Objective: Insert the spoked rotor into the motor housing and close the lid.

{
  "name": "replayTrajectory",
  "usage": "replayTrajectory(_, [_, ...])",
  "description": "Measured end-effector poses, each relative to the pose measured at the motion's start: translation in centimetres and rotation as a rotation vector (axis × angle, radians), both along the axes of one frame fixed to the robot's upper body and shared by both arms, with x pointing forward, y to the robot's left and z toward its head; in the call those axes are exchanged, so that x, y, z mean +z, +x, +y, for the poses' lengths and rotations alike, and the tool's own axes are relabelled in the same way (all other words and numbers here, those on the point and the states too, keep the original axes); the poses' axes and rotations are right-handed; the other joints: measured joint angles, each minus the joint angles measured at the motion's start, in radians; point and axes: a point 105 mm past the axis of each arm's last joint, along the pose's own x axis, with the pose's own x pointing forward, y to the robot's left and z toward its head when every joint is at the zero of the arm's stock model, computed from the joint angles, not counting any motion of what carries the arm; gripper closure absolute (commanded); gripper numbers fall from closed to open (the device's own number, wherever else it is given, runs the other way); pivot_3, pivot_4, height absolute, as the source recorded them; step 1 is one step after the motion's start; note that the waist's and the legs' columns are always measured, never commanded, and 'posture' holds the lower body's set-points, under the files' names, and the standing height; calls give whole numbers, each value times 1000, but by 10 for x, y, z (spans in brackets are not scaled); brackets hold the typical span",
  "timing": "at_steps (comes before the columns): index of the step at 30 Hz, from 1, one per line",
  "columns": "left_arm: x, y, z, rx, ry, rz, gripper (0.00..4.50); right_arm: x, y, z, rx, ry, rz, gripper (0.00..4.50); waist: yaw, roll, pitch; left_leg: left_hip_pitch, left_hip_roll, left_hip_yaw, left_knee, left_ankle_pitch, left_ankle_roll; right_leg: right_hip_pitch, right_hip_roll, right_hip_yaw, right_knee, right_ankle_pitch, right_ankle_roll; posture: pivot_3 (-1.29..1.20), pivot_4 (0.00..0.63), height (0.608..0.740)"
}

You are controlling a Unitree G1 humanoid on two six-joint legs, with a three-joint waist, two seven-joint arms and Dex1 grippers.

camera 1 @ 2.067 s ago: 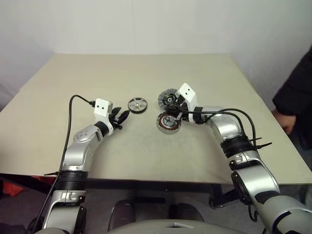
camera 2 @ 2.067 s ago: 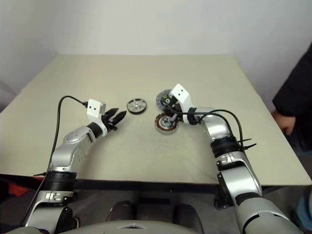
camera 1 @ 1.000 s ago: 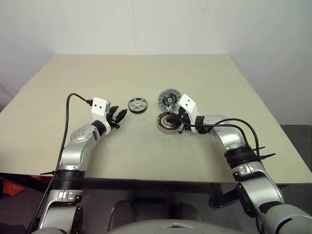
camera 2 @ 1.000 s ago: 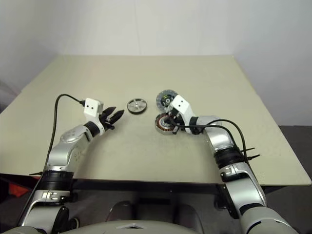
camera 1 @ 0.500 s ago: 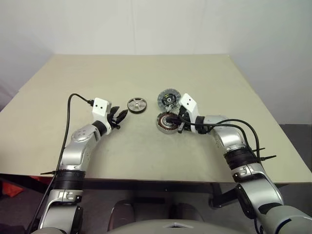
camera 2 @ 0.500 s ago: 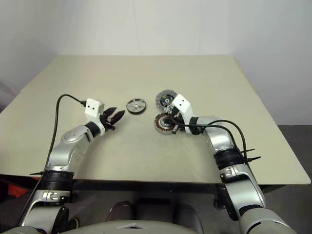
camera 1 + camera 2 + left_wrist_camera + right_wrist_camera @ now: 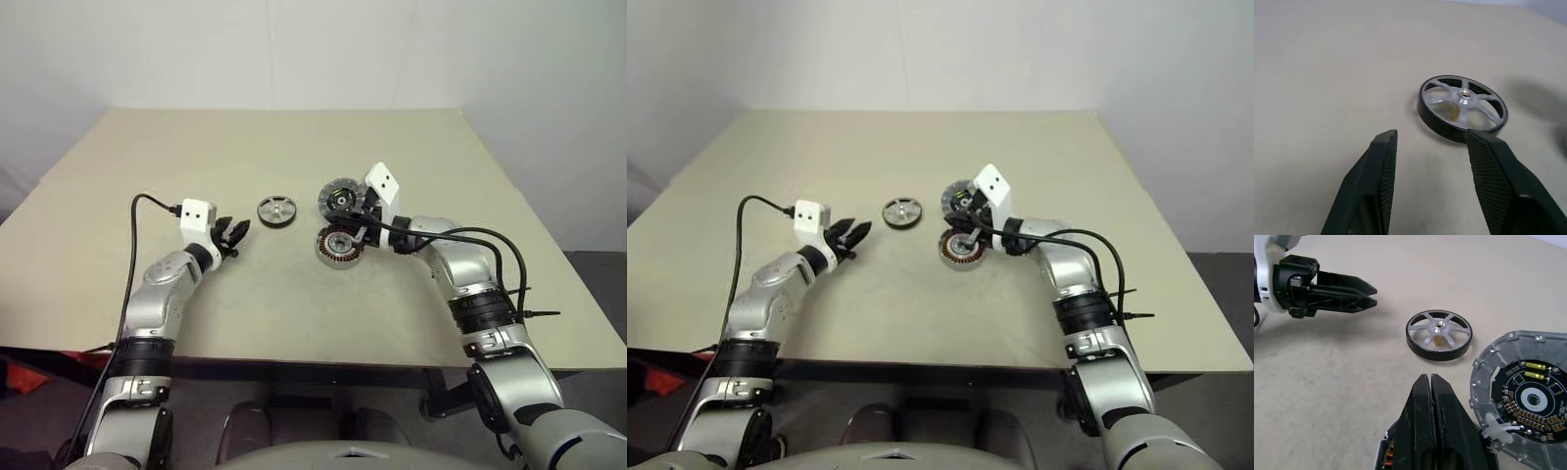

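Left gripper (image 7: 1431, 139) has its jaws apart with nothing between them, ribbed inner pads facing each other, hovering well above the table (image 7: 245, 294) and aimed at the spoked rotor (image 7: 1463, 108). Rotor lies flat on the table just past the left fingertips (image 7: 1386, 142), not touching them: silver spokes, central hub, dark outer rim, open face up. In the head views the left gripper (image 7: 235, 233) sits near the rotor (image 7: 276, 211), on its left side, with a small gap between. Right gripper (image 7: 1430, 382) is pinched fully closed, fingers pressed flat together, holding nothing. It sits above the motor housing (image 7: 338, 246), whose copper windings and edge peek out beside the base of the right fingers in the right wrist view. Housing rests flat on the table, windings up, silver hub in the centre. The lid (image 7: 1525, 394) lies flat just beyond the housing, face up with dark centre, small green-yellow parts and a ring of brown components visible; in the head views lid (image 7: 340, 199) and housing sit close together, edges nearly meeting, can't tell if they touch. Rotor is to the left of the lid, clearly apart from both lid and housing. Black cable (image 7: 147, 201) loops from the left wrist camera down along the arm.
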Motion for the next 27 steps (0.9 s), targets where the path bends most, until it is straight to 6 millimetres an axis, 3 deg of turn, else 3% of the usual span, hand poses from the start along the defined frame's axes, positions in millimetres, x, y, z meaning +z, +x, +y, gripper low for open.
replayTrajectory(2, [-5, 5, 1, 44, -37, 40, 1029, -1, 0, -3, -7, -5, 1, 4500, 0, 0, 0, 0, 0, 0, 0, 0, 0, 0, 0, 0, 0, 0, 0, 0, 0, 740])
replayTrajectory(5, [-8, 13, -4, 96, -160, 96, 1029, -3, 0, -6, -20, -6, 4, 4500, 1, -1, 0, 0, 0, 0, 0, 0, 0, 0, 0, 0, 0, 0, 0, 0, 0, 740])
replayTrajectory(12, [11, 32, -31, 86, -386, 147, 1029, -6, -1, -8, -28, -2, 11, 4500, 2, -2, 1, -1, -1, 0, 1, 0, 0, 0, 0, 0, 0, 0, 0, 0, 0, 740])
replayTrajectory(16, [1, 33, -43, 80, -445, 228, 1029, -5, -1, -8, -33, -2, 5, 4500, 0, -2, 1, -1, -3, 0, 0, 0, 1, 0, 0, 0, 0, 0, 0, 0, 0, 740])
replayTrajectory(27, [-17, 28, -39, 133, -476, 311, 1029, -6, 5, -21, -79, -3, 4, 4500, 3, -3, 2, -1, -3, -1, 1, 2, 4, 0, 0, -1, 0, 0, 0, 0, 0, 740])
